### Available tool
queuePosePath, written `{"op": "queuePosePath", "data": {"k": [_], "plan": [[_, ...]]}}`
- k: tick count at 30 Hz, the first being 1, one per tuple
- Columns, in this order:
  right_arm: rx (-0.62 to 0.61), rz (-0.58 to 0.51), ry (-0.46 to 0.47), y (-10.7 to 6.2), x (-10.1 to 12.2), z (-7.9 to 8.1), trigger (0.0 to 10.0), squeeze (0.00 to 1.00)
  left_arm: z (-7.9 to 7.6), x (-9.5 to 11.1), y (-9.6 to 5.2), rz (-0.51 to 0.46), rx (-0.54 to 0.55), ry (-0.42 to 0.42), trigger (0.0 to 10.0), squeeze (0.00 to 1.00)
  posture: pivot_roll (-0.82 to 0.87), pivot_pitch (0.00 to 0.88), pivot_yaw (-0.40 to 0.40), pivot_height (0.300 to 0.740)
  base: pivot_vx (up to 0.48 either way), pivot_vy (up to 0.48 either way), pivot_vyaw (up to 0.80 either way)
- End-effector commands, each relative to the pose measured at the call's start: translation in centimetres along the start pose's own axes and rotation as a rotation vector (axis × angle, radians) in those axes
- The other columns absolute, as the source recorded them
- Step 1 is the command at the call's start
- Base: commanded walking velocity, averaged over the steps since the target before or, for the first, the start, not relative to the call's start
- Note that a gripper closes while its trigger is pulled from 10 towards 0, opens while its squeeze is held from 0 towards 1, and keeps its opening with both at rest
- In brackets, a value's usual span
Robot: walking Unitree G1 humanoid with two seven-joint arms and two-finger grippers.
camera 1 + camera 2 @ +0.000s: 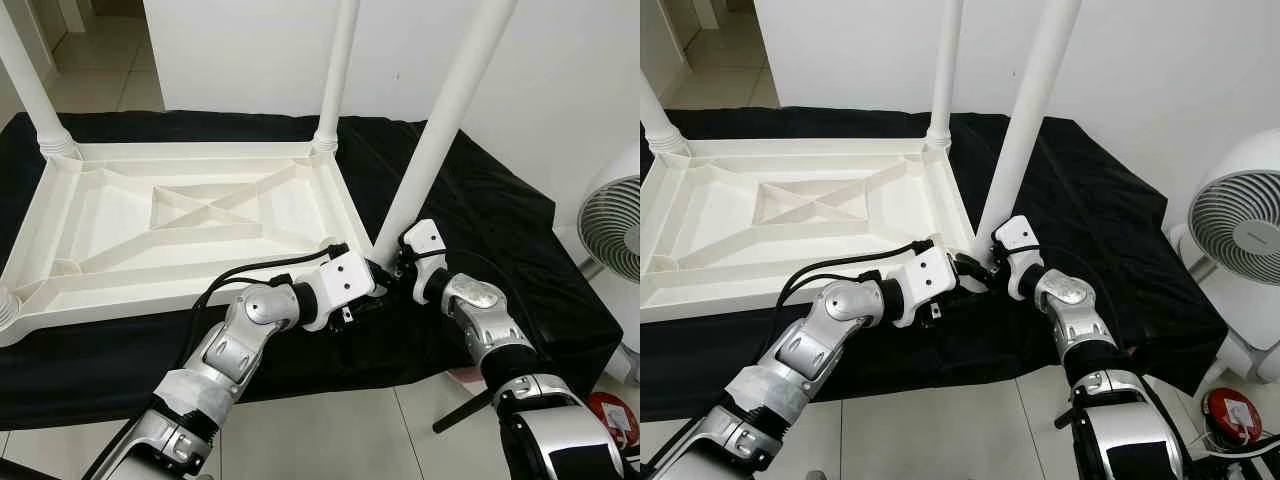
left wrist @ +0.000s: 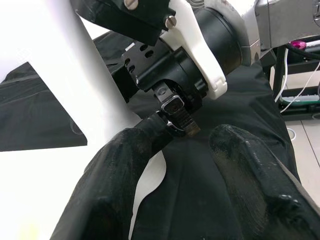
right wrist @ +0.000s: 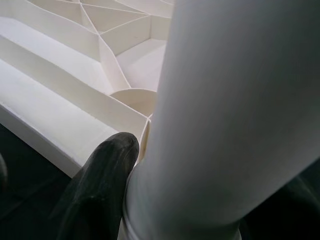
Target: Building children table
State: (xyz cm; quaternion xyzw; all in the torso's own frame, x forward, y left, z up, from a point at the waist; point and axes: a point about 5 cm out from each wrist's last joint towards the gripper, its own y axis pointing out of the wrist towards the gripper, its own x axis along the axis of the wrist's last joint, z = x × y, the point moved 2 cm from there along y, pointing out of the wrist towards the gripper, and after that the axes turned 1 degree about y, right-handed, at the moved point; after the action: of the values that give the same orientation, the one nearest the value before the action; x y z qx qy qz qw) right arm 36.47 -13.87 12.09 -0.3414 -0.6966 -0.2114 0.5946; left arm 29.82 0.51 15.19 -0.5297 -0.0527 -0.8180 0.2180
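I'm gripping the smooth round leg point(image 1: 440, 130) with my right gripper point(image 1: 392, 262) at the upturned ribbed tabletop's point(image 1: 170, 220) near right corner; my left gripper point(image 1: 372, 272), fingers spread, is hovering beside it over black cloth point(image 1: 500, 230).

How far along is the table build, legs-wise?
Done: the white plastic tabletop lies upside down on the black cloth, with two far legs standing upright in their corners. In hand: the tilted white leg at the near right corner, gripped at its base by the right gripper, left gripper beside it. Left: seating it straight. The near left corner is cut off.
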Motion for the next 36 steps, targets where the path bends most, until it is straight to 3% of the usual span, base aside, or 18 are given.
{"op": "queuePosePath", "data": {"k": [1,6,10,13,15,20,22,25,30,35,36], "plan": [[-0.028,0.064,0.053,0.0,-1.9,0.7,10.0,0.00,0.3,0.0,0.1,0.002,0.051,0.010,10.0,0.00,-0.05,0.000,-0.081,0.740,0.000,0.000,0.00],[-0.124,0.080,0.097,0.2,-2.2,0.4,10.0,0.00,0.2,0.0,0.2,0.001,0.048,0.011,10.0,0.00,-0.06,0.000,-0.081,0.740,0.000,0.000,0.00],[-0.242,0.073,0.189,0.8,-1.8,0.3,10.0,0.00,0.2,0.0,0.3,-0.001,0.045,0.010,10.0,0.00,-0.06,0.000,-0.078,0.740,0.000,0.000,0.00],[-0.281,0.068,0.192,0.9,-1.6,0.3,10.0,0.00,0.2,0.0,0.3,-0.002,0.044,0.009,10.0,0.00,-0.07,0.000,-0.077,0.740,0.000,0.000,0.00],[-0.382,0.066,0.234,1.0,-1.5,0.3,10.0,0.00,0.1,0.1,0.4,-0.004,0.042,0.008,10.0,0.00,-0.07,0.000,-0.075,0.740,0.000,0.000,0.00],[-0.560,0.066,0.327,0.9,-1.9,1.4,10.0,0.00,0.2,0.1,0.3,-0.004,0.041,0.010,10.0,0.00,-0.07,0.000,-0.068,0.740,0.000,0.000,0.00],[-0.687,0.052,0.337,0.7,-1.6,2.0,10.0,0.00,0.2,0.1,0.3,-0.002,0.038,0.010,10.0,0.00,-0.07,0.000,-0.066,0.740,0.000,0.000,0.00],[-0.762,0.025,0.355,0.7,-1.0,2.9,10.0,0.00,0.1,0.0,0.3,-0.002,0.034,0.008,10.0,0.00,-0.08,0.000,-0.066,0.740,0.000,0.000,0.00],[-0.743,0.008,0.366,1.3,0.0,4.4,10.0,0.00,0.0,0.1,0.4,-0.005,0.034,0.002,10.0,0.00,-0.08,0.000,-0.068,0.740,0.000,0.000,0.00],[-0.735,0.006,0.358,1.2,0.2,4.1,10.0,0.00,0.0,0.0,0.5,-0.001,0.035,0.005,10.0,0.00,-0.07,0.000,-0.071,0.740,0.000,0.000,0.00],[-0.726,-0.005,0.363,1.1,0.4,4.0,10.0,1.00,0.1,0.0,0.4,0.001,0.037,0.005,10.0,0.00,-0.07,0.000,-0.072,0.740,0.000,0.000,0.00]]}}
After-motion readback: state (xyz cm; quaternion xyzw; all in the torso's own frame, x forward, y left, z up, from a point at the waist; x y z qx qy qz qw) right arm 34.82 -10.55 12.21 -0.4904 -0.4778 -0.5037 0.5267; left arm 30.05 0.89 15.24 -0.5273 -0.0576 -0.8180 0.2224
